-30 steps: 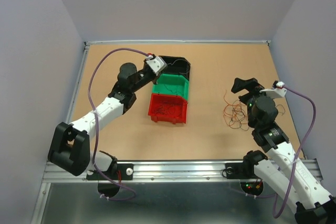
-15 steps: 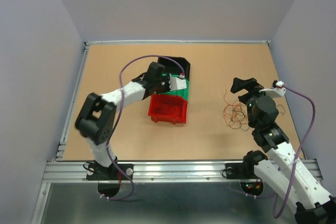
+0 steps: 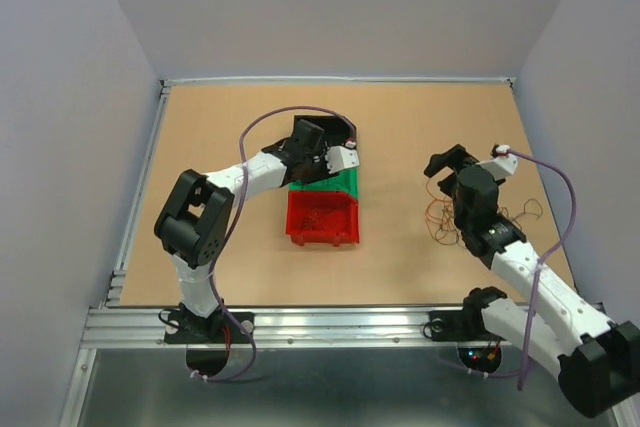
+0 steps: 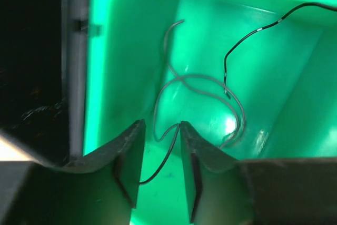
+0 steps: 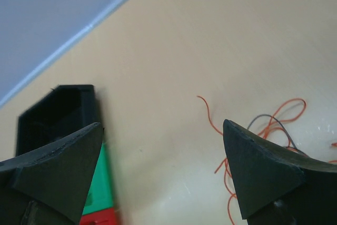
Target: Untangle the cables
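1. Down inside the green bin (image 4: 121,51) with the left gripper (image 4: 161,130): narrowly parted, not clenched. A thin dark wire (image 4: 163,156) threading the gap, touching a finger or not, impossible to tell.
2. Deeper in that bin, a grey wire (image 4: 200,80) in loose loops and a black wire (image 4: 247,34), its far end cut off at the frame edge.
3. Left side of that wrist view: the black bin, its rim against the green one.
4. Over on the right, the right gripper (image 5: 162,130) spread wide, gripping nothing, hanging above bare table (image 5: 174,51).
5. Main clump of cables (image 3: 441,227) on the table beside the right arm (image 3: 520,267) and partly hidden under it. From the right wrist, only a few orange loops and one dark strand, cropped at the edge.
6. Black bin (image 5: 58,114), green bin, red bin (image 3: 322,237) in a touching row. Faint scribbles inside the red one, too fine to sort.
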Tool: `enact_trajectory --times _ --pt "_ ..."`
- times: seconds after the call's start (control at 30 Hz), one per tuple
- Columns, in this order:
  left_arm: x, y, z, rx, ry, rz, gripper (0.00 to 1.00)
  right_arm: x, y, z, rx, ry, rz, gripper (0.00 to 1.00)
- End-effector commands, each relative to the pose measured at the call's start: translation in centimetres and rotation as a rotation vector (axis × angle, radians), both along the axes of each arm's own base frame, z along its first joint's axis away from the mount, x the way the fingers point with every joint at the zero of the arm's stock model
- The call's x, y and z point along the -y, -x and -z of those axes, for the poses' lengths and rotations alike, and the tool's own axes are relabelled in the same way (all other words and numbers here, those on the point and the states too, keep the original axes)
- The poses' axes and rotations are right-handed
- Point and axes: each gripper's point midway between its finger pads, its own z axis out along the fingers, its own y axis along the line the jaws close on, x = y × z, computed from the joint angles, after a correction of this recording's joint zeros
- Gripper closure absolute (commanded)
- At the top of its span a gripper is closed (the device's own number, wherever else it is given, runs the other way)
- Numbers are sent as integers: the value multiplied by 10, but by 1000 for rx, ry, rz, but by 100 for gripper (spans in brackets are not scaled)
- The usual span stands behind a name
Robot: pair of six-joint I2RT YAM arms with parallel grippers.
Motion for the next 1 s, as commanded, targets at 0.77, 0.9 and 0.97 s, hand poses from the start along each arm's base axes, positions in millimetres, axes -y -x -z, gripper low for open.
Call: enact_trajectory --times 0.77,0.9,0.97 --pt "-74 45 -280 742 968 -364 1 12 -32 99 -425 28 353 99" --pt "-49 79 -301 659 1139 -176 1 -18 -31 43 -254 108 153 99" --pt "-8 114 -297 580 1121 146 1 -39 -22 20 -125 107 -45 99"
